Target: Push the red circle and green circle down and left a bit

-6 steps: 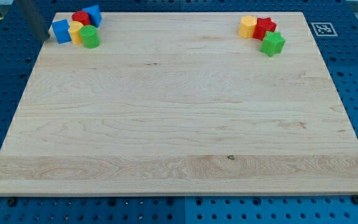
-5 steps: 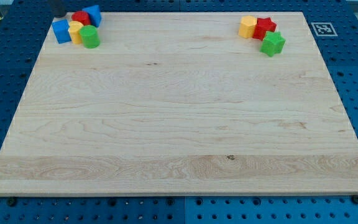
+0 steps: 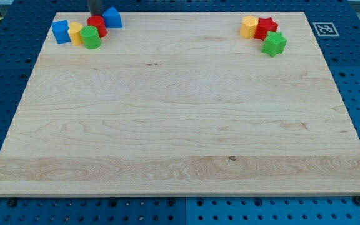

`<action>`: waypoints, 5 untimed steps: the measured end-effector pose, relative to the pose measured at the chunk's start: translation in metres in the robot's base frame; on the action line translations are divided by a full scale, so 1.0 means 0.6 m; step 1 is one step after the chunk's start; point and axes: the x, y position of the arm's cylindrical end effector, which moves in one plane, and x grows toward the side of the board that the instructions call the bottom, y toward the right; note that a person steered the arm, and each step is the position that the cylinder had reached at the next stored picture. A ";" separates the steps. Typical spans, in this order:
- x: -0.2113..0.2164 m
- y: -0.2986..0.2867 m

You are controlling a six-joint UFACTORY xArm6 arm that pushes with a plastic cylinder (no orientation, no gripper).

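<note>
The red circle (image 3: 96, 25) sits near the top-left corner of the wooden board (image 3: 180, 125), touching the green circle (image 3: 90, 38), which lies just below it and slightly toward the view's left. A yellow block (image 3: 75, 32) of unclear shape touches the green circle on the view's left side, and a blue block (image 3: 60, 30), roughly cube-shaped, stands just beside the yellow one, further toward the view's left. A second blue block (image 3: 112, 17), wedge-like, stands just beside the red circle toward the view's right and top.

The rod enters from the top edge of the view. Its lower end, the tip (image 3: 96, 15), is at the upper edge of the red circle; actual contact cannot be confirmed. There is no claw on this arm, only a plain rod, so nothing opens, closes or is held.

Step in hand, as judged: the approach is complete and the push is already under way. The next move calls for travel down and toward the view's left, kept short. Risk: the yellow block lies in that path and will probably be carried along.

No containers are present. At the top right, well apart, a yellow block (image 3: 249, 27), a red star (image 3: 267, 27) and a green star (image 3: 274, 44) form a cluster
</note>
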 end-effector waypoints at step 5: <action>0.112 0.000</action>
